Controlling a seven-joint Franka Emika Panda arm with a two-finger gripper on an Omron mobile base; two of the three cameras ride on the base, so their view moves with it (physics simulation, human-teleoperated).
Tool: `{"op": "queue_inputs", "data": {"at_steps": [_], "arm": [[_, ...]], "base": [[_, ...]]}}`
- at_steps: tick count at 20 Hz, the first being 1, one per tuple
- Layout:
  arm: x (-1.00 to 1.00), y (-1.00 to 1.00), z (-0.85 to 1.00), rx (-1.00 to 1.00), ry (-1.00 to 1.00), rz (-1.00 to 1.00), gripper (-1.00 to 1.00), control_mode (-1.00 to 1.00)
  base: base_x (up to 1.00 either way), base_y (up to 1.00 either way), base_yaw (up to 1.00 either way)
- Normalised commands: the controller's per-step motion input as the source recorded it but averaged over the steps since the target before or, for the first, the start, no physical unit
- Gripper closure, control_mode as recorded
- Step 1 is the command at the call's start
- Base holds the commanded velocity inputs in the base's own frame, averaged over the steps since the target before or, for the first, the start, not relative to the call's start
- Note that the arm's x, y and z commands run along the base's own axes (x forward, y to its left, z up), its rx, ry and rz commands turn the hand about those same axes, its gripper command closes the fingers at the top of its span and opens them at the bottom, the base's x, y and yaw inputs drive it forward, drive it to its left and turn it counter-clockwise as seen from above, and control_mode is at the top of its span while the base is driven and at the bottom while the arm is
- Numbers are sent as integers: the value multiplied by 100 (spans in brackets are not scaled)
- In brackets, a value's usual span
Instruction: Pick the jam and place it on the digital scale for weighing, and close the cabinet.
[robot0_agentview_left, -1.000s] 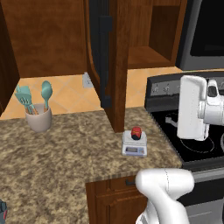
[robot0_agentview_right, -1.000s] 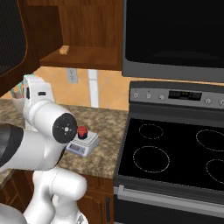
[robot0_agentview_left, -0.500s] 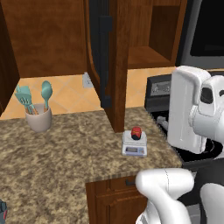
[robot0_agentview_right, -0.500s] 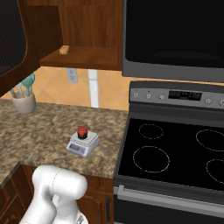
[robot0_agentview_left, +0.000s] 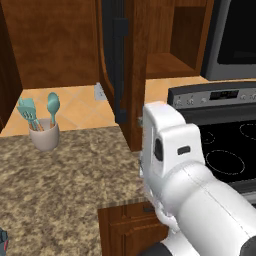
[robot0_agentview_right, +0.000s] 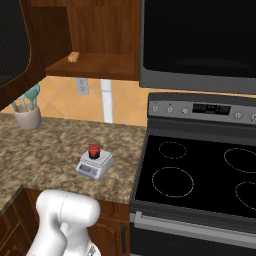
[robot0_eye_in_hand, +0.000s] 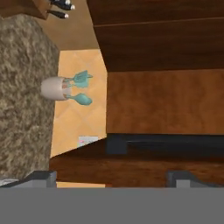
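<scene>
The jam (robot0_agentview_right: 94, 149) is sitting right on top of the digital scale (robot0_agentview_right: 95, 164), pretty much centred on the platform, dark jar with its red lid up. The scale itself is on the speckled granite counter (robot0_agentview_right: 45, 150), just to the left of the black stove (robot0_agentview_right: 200, 175) — close to the counter's front edge, display strip facing out.

The cabinet (robot0_agentview_left: 131, 70) door is hanging open, swung out over the counter edge-on in the left base view, with the dark inset panel showing. Behind the scale, well apart and further left from the stove, there's a pale utensil cup (robot0_agentview_right: 27, 117) holding teal spatulas and spoons, up against the tiled backsplash. A wall outlet (robot0_agentview_right: 82, 86) sits on the tiles above the counter, between the cup and the stove.

The gripper (robot0_eye_in_hand: 107, 177) has its two dark finger tips spread wide apart with nothing between them — it's looking sideways at the wooden cabinet door, rolled so the counter runs up the left edge.
</scene>
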Motion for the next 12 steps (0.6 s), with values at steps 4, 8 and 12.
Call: {"op": "queue_inputs", "data": {"at_steps": [4,8,12], "arm": [[43,69,-37,0,-1,-16,-100,-100],[80,19,-38,-1,0,-5,-100,-100],[67,32,-22,-7,-5,-11,-100,-100]], "base": [[0,0,0],[0,0,0],[0,0,0]]}}
